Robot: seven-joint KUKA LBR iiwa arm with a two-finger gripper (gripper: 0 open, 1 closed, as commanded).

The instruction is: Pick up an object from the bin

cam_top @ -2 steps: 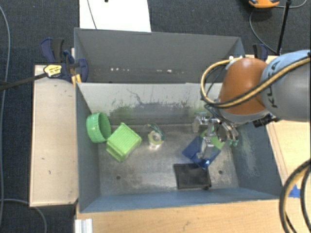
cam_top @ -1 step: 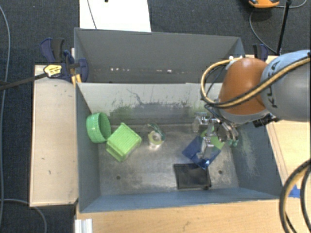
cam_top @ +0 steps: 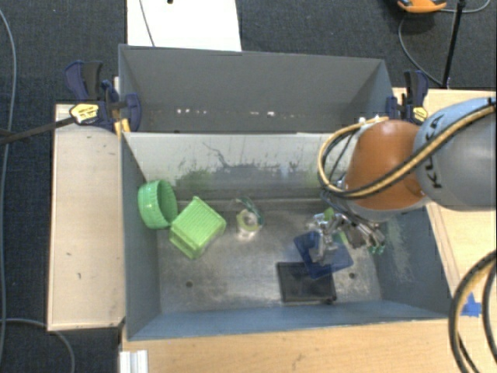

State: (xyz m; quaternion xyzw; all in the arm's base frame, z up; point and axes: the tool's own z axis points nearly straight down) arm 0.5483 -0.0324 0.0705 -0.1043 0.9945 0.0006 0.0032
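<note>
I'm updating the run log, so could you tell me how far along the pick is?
Done: the gripper is low in the bin's right half, right at a blue thing beside a dark flat square. In hand: whether it grips that thing is unclear. Left: lifting it out; nothing is raised yet.

My end effector (cam_top: 332, 235) is at the right of the bin (cam_top: 256, 92). Clamp-like piece (cam_top: 314, 256) just in front of it, flat square (cam_top: 307, 284) in front of that. Cup (cam_top: 155, 204) and ribbed block (cam_top: 196, 225) side by side far left, small piece (cam_top: 248, 221) to their right.

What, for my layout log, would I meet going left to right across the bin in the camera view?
green round cup → green ribbed box → small pale object → black flat square
</note>
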